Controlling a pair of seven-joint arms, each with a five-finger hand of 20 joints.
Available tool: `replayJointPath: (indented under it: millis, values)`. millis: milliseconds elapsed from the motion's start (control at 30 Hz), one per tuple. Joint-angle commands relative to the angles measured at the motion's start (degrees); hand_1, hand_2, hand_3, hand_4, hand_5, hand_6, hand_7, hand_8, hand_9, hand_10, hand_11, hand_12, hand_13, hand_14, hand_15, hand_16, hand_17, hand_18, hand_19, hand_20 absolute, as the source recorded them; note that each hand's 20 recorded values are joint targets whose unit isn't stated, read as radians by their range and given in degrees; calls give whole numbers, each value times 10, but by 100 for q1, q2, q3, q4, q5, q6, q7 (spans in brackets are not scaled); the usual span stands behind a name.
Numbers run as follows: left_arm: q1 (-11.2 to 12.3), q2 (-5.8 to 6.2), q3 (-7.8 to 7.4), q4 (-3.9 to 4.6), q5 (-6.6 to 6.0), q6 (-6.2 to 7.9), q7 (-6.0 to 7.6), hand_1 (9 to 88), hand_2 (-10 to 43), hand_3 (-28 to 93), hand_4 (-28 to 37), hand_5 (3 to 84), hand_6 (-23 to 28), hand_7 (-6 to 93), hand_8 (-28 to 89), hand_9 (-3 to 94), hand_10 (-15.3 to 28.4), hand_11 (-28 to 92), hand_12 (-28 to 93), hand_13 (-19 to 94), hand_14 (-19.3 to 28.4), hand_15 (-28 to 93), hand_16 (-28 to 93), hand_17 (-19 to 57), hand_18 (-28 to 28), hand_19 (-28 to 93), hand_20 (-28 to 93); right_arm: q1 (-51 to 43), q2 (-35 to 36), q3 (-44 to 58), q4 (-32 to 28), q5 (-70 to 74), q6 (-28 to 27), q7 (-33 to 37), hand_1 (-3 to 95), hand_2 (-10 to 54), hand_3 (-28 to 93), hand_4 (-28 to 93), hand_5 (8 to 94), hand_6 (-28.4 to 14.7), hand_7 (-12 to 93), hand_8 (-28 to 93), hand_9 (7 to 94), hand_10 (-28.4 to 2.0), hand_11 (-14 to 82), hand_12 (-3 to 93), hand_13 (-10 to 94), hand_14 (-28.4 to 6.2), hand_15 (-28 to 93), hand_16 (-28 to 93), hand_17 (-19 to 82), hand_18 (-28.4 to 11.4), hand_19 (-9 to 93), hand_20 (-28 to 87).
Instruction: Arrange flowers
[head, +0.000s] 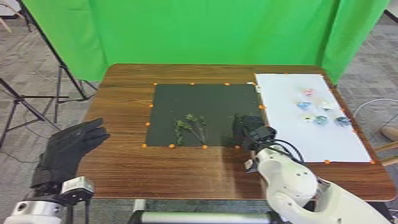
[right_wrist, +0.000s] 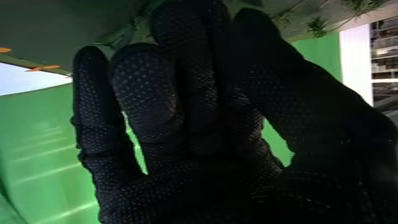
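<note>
Head view, dial centred on the black mat (head: 178, 95), 12 o'clock at the far edge: leafy green stems (head: 201, 134) lie near 6 o'clock. Your right hand (head: 251, 131) is at 4 o'clock, by the mat's edge. The step in hand is judged to be laying out greenery. Approach low and grip a single stem at its bare part; the leaves would probably bend or snag on neighbours. Release close to the mat, so that the stem does not roll.

At 3 o'clock, a white sheet (head: 329, 147) carries loose flower heads, including a pink flower head (head: 308, 92) and a blue flower head (head: 304, 105); these appear to await use. Caution: black cables (head: 289, 146) at your right wrist could sweep the sheet. Your left hand (head: 78, 142), at 8 o'clock, is relaxed and extended, with no item visible in it.

Right wrist view: leafy greenery lies beyond your right glove. This hand is only a little open, but you cannot tell whether it has hold of a stem; verify before lifting.
</note>
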Motion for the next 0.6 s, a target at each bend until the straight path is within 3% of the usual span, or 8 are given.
replayJointPath:
  millis: [33,67,133,333,367,433,533,600]
  values:
    - [197,10,-9,-29,-58,82,37,273,54,820,-139,479,146,155,-85,410,228,387,111,285,283,609,-118,-95,218,559,157,-81,171,31,-195,-111,141,197,413,-94,807,-271,730,-51,307,101,745,-152,380,247,691,-111,705,238,312,-242,819,70]
    - [207,-24,-11,-38,-37,69,8,273,55,820,-139,479,146,155,-85,410,228,387,111,285,283,609,-118,-95,218,559,157,-122,179,67,-223,-116,128,193,410,-92,806,-270,731,-51,304,98,744,-156,382,239,691,-112,705,237,312,-244,818,69]
    - [213,19,1,-27,-87,106,75,273,55,820,-139,478,146,154,-85,411,228,387,111,286,284,609,-119,-95,217,558,157,-120,171,104,-265,-40,139,195,407,-90,805,-268,732,-52,301,97,744,-158,385,230,691,-114,705,235,312,-247,818,67]
    - [212,-67,-3,-40,-33,75,20,273,54,820,-138,478,147,154,-84,411,228,387,111,286,284,609,-119,-95,217,559,157,-95,197,60,-398,30,207,199,392,-84,807,-262,735,-52,292,92,744,-160,387,219,695,-117,706,231,313,-251,817,65]
    - [261,47,4,-47,-132,145,111,273,54,820,-139,478,147,154,-84,411,228,387,111,286,284,609,-119,-95,217,559,157,-113,203,89,-435,49,237,220,386,-82,808,-261,735,-52,289,90,744,-160,387,219,695,-117,706,232,313,-252,817,64]
    - [296,60,-12,-61,-155,184,162,273,55,819,-140,479,147,153,-84,411,228,387,111,286,284,609,-119,-95,218,558,157,-160,238,221,-500,63,322,190,374,-77,811,-260,734,-52,284,84,743,-161,386,218,694,-120,707,232,313,-254,817,63]
    - [392,213,-21,-62,-288,280,331,272,55,820,-139,479,147,153,-84,411,228,386,111,286,284,609,-118,-95,217,558,157,-244,343,509,-579,137,388,137,355,-66,818,-257,729,-51,274,61,741,-163,383,216,687,-126,709,233,310,-257,817,62]
    - [365,240,5,-61,-317,306,387,273,55,819,-139,479,146,154,-84,411,228,387,111,286,284,609,-118,-95,217,559,157,-339,401,814,-626,223,366,104,340,-48,819,-248,719,-52,272,-11,728,-164,381,217,672,-132,713,230,306,-258,816,55]
